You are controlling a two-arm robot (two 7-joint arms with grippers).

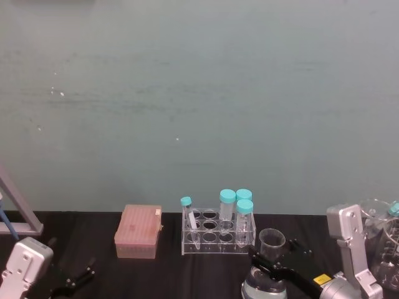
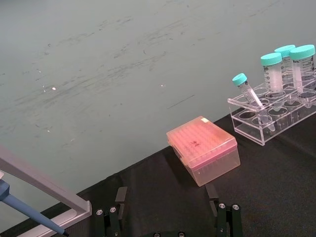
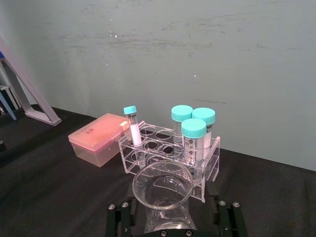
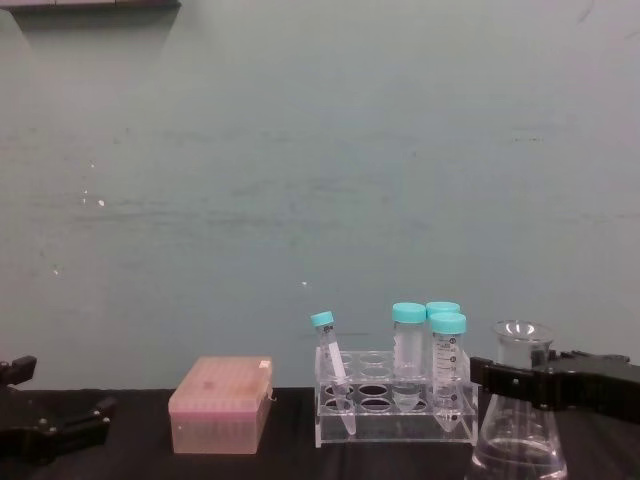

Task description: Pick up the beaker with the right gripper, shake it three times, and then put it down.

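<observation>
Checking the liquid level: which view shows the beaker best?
Chest view: the beaker shows side-on, neck to liquid, right hand at its neck. Head view shows rim and shoulder from above; right wrist view looks down its mouth.

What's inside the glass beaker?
Clear liquid, low in the beaker. The right tool is at its neck and hides the inside there. The left tool is parked low left.

clear glossy glass beaker (image 4: 518, 440), matt black tabletop (image 3: 49, 173), translucent pink plastic box (image 4: 222, 405)
</observation>
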